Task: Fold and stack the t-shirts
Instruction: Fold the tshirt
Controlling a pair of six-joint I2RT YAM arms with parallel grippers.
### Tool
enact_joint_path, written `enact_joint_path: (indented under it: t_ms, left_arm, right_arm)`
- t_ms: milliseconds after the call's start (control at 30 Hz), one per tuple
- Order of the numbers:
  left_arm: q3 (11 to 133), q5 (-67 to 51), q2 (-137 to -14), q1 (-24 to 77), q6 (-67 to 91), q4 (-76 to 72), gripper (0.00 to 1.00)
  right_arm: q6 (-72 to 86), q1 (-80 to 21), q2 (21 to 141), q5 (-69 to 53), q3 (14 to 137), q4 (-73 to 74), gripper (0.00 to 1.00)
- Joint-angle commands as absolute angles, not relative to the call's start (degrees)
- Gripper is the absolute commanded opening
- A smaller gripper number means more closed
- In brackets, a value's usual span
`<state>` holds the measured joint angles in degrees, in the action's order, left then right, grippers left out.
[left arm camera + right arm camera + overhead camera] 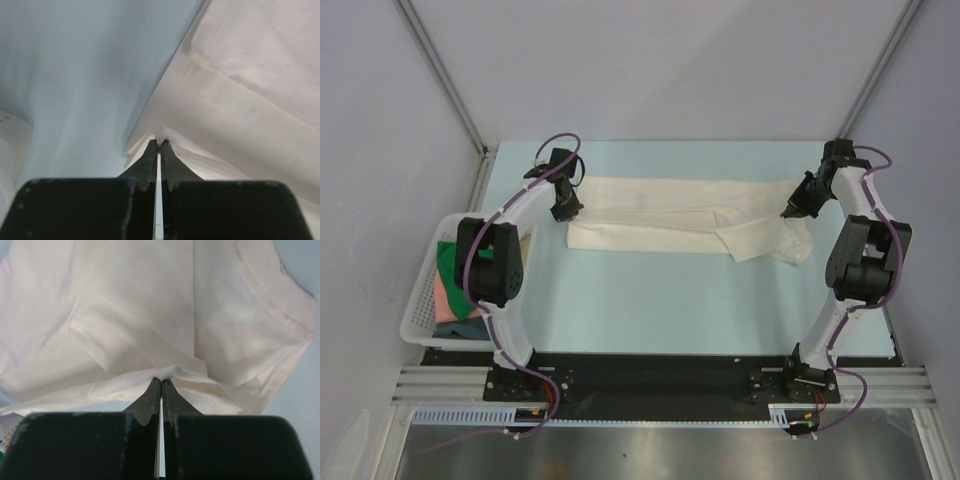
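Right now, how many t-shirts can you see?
4: cream shirt on the table; green shirt, pink shirt and blue shirt in the basket, left, where more may lie hidden.

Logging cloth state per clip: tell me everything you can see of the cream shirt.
The cream shirt is soft off-white cloth with stitched hems, folded into a long band lying across the far part of the pale blue table, rumpled at its right end. The left gripper is shut on its left edge, the right gripper on a fold at its right end, each pinching up a small ridge.
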<state>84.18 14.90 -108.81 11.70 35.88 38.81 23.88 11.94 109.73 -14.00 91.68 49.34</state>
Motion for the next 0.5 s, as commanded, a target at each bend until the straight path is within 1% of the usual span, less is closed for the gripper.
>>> enact_joint_path:
  t_ms: [0, 200, 467]
  left_arm:
    - [89.5, 16.4, -110.9, 11.0, 34.5, 40.3, 0.0]
    - [95.0, 17.0, -115.8, 10.9, 34.5, 42.5, 0.0]
    - [96.1, 17.7, -117.7, 10.5, 34.5, 43.2, 0.0]
  right_arm:
    - [23.1, 11.7, 112.1, -14.9, 96.4, 50.4, 0.0]
    - [23.1, 11.3, 117.5, -16.5, 103.2, 51.2, 0.0]
    - [22.7, 10.7, 123.0, -17.8, 110.1, 53.7, 0.0]
